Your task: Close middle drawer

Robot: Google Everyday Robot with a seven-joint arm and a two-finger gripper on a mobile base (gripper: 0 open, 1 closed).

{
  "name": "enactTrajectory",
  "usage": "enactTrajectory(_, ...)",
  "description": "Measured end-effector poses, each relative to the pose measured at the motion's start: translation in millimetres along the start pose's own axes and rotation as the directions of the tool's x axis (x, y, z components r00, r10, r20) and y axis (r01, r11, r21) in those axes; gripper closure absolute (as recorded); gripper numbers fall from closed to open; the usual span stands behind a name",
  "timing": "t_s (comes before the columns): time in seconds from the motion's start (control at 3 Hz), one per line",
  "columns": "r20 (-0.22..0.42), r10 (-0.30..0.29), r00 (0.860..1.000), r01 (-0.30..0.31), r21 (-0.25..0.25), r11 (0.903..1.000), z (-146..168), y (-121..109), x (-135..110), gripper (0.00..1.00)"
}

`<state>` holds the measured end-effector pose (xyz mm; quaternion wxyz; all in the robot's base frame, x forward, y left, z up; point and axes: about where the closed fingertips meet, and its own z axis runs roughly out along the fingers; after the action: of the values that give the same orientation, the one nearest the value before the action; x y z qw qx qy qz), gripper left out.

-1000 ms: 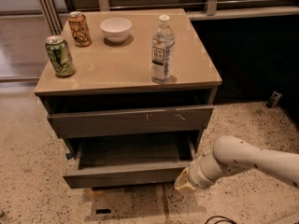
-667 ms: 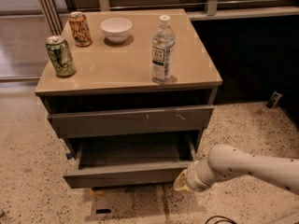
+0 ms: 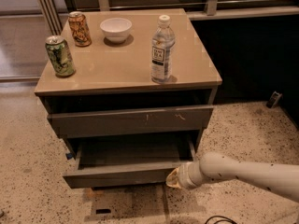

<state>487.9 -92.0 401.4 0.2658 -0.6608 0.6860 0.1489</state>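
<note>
Middle drawer pulled out beneath the scratched top drawer; my gripper at its front's right end, closed.

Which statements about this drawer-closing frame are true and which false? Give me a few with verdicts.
1. The middle drawer stands pulled out. True.
2. The claw is at the left end of that drawer's front. False: it is at the right end, as the camera sees it.
3. The water bottle lies on its side. False: it stands upright on the cabinet top.
4. A green can and an orange can stand on the cabinet top. True.
</note>
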Motion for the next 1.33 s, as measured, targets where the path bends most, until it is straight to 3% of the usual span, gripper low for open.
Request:
enactTrajectory(0.67,0.012,-0.034,0.999,0.034,0.028,0.9990,11,-4,2,1.00)
enactTrajectory(1.0,0.017,-0.079,0.997,0.077,0.088,0.9931,12,-9,-2,1.00)
enactTrajectory(1.33,0.024,-0.122,0.992,0.117,0.166,0.9793,12,-22,-8,1.00)
